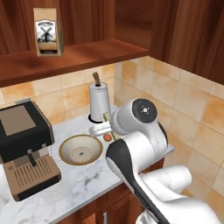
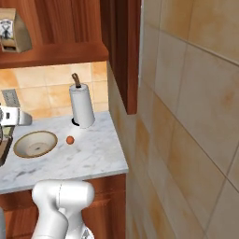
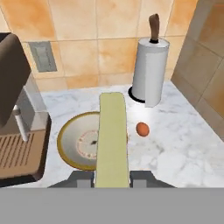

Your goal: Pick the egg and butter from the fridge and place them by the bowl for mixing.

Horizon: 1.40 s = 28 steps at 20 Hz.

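Pale yellow-green butter [image 3: 112,140] sits clamped in my jaws [image 3: 112,178]; they're closed on its near end, which the bottom of the hand view cuts off. Its long axis runs straight away from the hand, and the far end points toward the tiled wall behind the bowl [image 3: 78,142]. The stick covers the bowl's right portion in that view, so I can't see that part of the rim.

In the left base view my arm's wrist hides most of the butter; just a thin sliver shows beside the paper-towel roll [image 1: 99,101]. I can't make out how high it hangs above the counter [image 2: 93,156].

Egg [image 3: 142,129] lies on the counter just right of the bowl, apart from it, between the bowl and the paper-towel roll's base. It's small and partly blocked by the arm in the left base view, clear in the right base view.

Coffee machine [image 1: 24,148] stands left of the bowl, cut off at the frame edge in the hand view.
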Tool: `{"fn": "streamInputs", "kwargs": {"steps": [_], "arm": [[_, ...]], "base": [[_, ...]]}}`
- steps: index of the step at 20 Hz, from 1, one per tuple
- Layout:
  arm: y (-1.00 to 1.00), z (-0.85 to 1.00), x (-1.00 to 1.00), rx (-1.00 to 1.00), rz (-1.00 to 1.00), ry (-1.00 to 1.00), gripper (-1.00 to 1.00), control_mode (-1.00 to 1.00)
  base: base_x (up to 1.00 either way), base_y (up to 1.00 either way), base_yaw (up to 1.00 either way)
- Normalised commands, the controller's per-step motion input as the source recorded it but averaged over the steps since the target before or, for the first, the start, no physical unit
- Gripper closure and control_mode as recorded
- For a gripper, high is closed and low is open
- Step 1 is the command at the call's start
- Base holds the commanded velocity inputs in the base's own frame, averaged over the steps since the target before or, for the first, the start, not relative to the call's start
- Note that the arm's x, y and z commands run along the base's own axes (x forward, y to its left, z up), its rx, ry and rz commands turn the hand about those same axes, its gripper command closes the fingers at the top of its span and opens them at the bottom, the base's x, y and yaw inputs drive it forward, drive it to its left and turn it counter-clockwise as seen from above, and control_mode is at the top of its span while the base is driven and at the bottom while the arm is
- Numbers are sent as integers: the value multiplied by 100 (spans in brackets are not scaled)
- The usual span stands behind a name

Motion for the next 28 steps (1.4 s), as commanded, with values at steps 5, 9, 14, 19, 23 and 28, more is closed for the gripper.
{"fn": "streamInputs", "kwargs": {"steps": [5, 9, 14, 19, 23, 28], "arm": [[-5, -30, 5, 7, -41, 15, 100, -100], [-57, -30, -2, 28, -30, 22, 100, -100], [-53, -26, 2, 23, -5, 22, 100, -100], [-17, -23, 9, 4, 0, 8, 100, -100], [0, -55, 23, -2, -1, 13, 100, -100], [0, -66, 36, 0, -3, 16, 100, -100]], "base": [[0, 0, 0], [0, 0, 0], [0, 0, 0], [0, 0, 0], [0, 0, 0], [0, 0, 0]]}}
